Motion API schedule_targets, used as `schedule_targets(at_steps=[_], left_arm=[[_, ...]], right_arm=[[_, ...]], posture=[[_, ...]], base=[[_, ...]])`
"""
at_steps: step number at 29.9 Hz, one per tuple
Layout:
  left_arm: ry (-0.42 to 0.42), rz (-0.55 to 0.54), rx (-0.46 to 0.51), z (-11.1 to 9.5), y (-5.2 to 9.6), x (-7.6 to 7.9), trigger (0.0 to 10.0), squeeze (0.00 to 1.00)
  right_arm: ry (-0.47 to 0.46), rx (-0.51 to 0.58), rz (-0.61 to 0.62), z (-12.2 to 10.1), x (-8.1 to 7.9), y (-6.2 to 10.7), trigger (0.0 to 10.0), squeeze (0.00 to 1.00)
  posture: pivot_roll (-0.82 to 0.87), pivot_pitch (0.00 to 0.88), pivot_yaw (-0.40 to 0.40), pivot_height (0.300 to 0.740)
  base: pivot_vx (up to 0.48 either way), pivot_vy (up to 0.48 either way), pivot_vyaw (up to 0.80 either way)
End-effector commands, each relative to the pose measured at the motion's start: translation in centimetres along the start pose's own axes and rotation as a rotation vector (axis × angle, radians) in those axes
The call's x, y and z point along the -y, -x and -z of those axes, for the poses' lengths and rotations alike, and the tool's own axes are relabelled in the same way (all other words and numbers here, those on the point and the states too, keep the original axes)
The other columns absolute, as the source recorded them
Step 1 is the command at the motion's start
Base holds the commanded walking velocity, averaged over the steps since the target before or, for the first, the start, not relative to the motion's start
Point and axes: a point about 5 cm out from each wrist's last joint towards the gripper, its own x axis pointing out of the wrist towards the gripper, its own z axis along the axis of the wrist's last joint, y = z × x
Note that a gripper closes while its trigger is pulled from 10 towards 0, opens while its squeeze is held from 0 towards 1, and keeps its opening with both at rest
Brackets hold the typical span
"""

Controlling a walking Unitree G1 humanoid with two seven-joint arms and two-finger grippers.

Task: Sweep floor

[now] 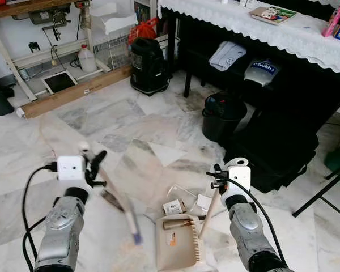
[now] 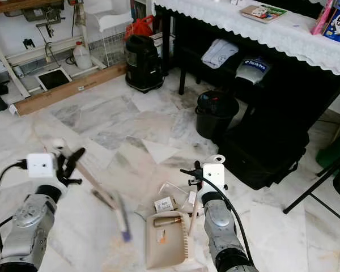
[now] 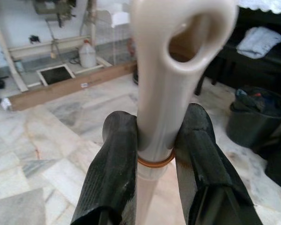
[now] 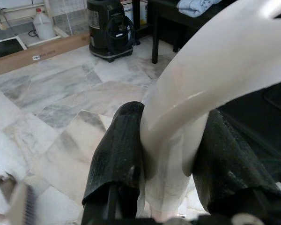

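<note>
My left gripper (image 3: pixel 154 154) is clamping both black fingers (image 3: pixel 114 168) on the cream handle of the one broom (image 1: pixel 116 201), which is slanting down from that raised arm to blurred bristles on the marble floor (image 1: pixel 136 122). My right gripper (image 4: pixel 171 154) is squeezing the pale upright handle of the one dustpan (image 1: pixel 178 242), which is lying flat between my two forearms. I am seeing several scraps by the pan's far side and one brown tube inside it.
</note>
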Motion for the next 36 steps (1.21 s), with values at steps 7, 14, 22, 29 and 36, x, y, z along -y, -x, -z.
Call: schedule_targets(at_steps=[7, 14, 22, 29, 36], left_arm=[[-0.067, -0.012, 0.117, -0.7, -0.2, 2.1, 10.0, 0.0], [-0.111, 0.007, 0.146, -0.6, 0.1, 3.0, 10.0, 0.0], [-0.086, -0.013, 0.201, -1.4, -0.2, 3.4, 10.0, 0.0], [-0.098, -0.018, 0.245, -2.2, -0.2, 3.7, 10.0, 0.0], [-0.143, -0.039, 0.273, -2.5, -0.1, 3.4, 10.0, 0.0]], right_arm=[[-0.021, 0.086, 0.009, -1.6, 0.2, -0.5, 10.0, 0.0], [-0.047, 0.17, 0.029, -3.1, 0.2, -0.8, 10.0, 0.0], [-0.061, 0.246, 0.036, -4.8, 0.3, -0.9, 10.0, 0.0], [-0.074, 0.305, 0.033, -6.2, 0.1, -1.1, 10.0, 0.0], [-0.08, 0.353, 0.053, -7.4, 0.6, -1.0, 10.0, 0.0]], posture=[[0.12, 0.038, -0.065, 0.74], [0.11, 0.035, -0.053, 0.74], [0.11, 0.029, -0.053, 0.74], [0.11, 0.028, -0.053, 0.74], [0.1, 0.015, -0.057, 0.74]], base=[[0.0, 0.0, 0.0], [0.0, 0.0, 0.0], [0.0, 0.0, 0.0], [0.0, 0.0, 0.0], [0.0, 0.0, 0.06]])
